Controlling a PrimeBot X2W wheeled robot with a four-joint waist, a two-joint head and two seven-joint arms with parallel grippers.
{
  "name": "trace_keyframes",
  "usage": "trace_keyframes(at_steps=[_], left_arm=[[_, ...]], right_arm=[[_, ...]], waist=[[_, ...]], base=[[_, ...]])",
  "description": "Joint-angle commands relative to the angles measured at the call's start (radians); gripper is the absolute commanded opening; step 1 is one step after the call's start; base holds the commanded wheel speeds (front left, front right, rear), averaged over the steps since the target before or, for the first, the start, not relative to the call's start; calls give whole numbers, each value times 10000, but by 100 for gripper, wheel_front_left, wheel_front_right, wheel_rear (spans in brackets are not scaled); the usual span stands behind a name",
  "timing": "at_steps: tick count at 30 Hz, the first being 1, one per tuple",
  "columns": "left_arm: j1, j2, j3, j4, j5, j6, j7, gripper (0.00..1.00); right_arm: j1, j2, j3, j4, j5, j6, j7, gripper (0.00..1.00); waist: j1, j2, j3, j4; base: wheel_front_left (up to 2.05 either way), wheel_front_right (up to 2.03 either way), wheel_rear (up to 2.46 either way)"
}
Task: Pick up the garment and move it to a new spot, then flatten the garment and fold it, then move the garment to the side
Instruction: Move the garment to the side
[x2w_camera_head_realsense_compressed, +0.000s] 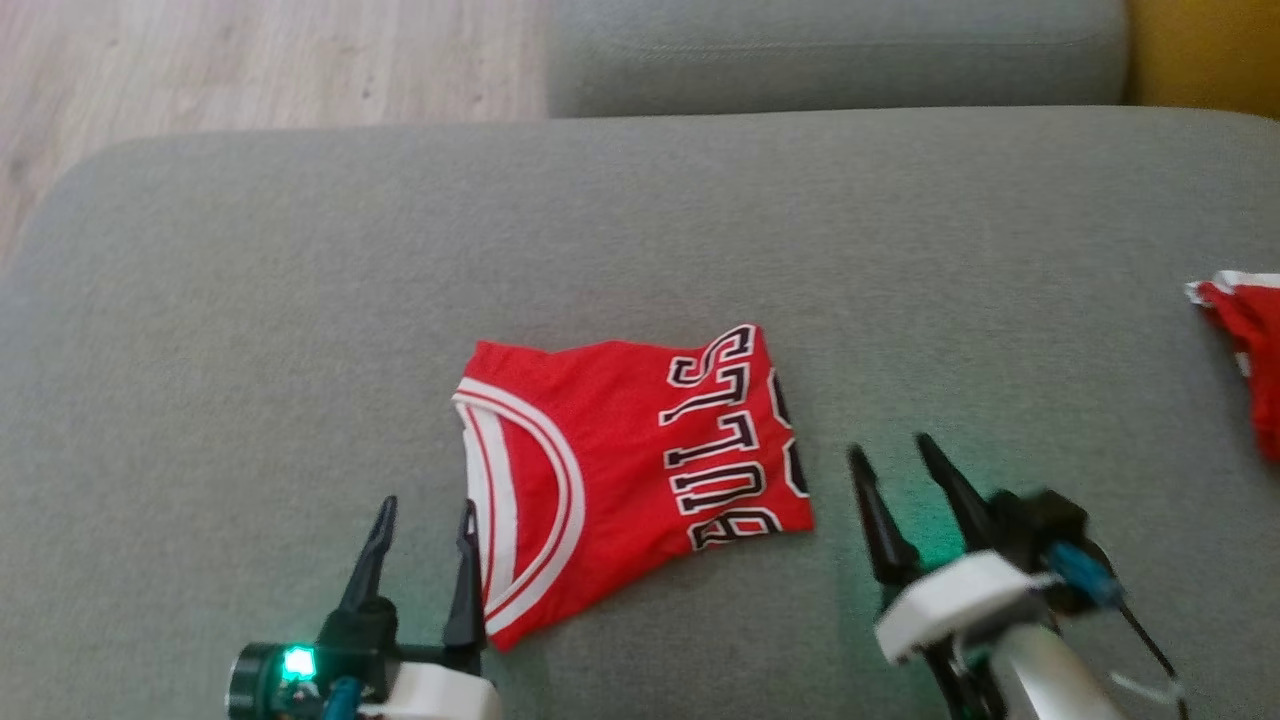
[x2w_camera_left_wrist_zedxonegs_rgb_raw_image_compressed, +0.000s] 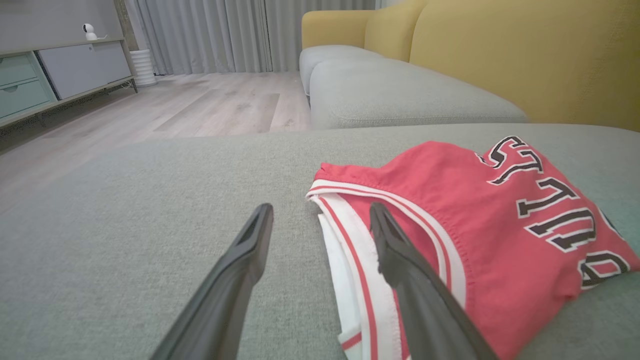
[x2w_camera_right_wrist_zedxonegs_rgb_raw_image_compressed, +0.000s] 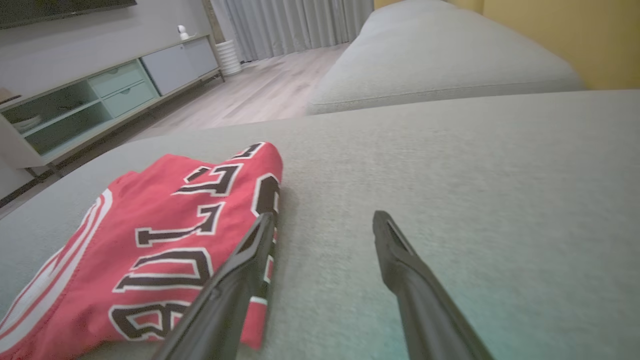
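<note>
Head view: the folded garment (x2w_camera_head_realsense_compressed: 620, 470) lies mid-sofa (x2w_camera_head_realsense_compressed: 250, 300) between our left tool (x2w_camera_head_realsense_compressed: 428, 503) and right tool (x2w_camera_head_realsense_compressed: 890, 446), both spread wide and empty. Left wrist: a finger overlaps the trim (x2w_camera_left_wrist_zedxonegs_rgb_raw_image_compressed: 350, 235); pinching a single layer could undo the fold. Right wrist: our finger skirts the garment, risking a snag.

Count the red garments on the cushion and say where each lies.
2. A folded jersey lies in the middle of the cushion; another red garment is cut off at the head view's right edge. More may lie beyond the frame.
</note>
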Motion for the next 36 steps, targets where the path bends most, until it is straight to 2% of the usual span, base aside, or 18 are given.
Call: trace_keyframes(at_steps=[1,4,11,12,13,14,19,24,29,36], left_arm=[[-426,1,104,-331,131,28,-82,100],[-454,1,-24,-274,95,37,-82,100],[-585,1,-510,-105,101,-59,-82,100],[-596,1,-545,-92,115,-62,-82,100],[-603,1,-564,-79,130,-59,-82,100],[-614,1,-576,-75,136,-58,-82,100],[-667,1,-520,-105,195,-43,-82,100],[-746,1,-451,-136,257,-143,-82,100],[-873,1,-412,-195,311,-221,-82,100],[-1032,1,-432,-168,297,-307,-82,100]], right_arm=[[-987,19,612,38,203,-7,-137,100],[-1373,19,941,490,408,-7,-137,100],[-2585,20,1509,2784,856,-7,236,100],[-2713,20,1532,3078,902,-7,305,95],[-2826,20,1525,3362,926,-7,344,32],[-2920,20,1511,3615,964,-7,347,0],[-3173,20,1175,4437,1160,-7,65,0],[-3164,20,822,4727,1362,-7,-107,0],[-2855,20,488,4086,1458,-7,-132,0],[-2104,20,562,3017,1447,-7,-135,0]], waist=[[0,0,221,300],[0,0,291,529],[0,0,475,1258],[0,0,487,1318],[0,0,508,1364],[0,0,528,1393],[0,0,613,1202],[0,0,562,415],[0,0,517,-983],[0,0,495,-3077]], base=[[0,0,0],[0,0,0],[0,0,0],[0,0,0],[0,0,0],[0,0,0],[0,0,0],[0,0,0],[0,0,0],[0,0,0]])
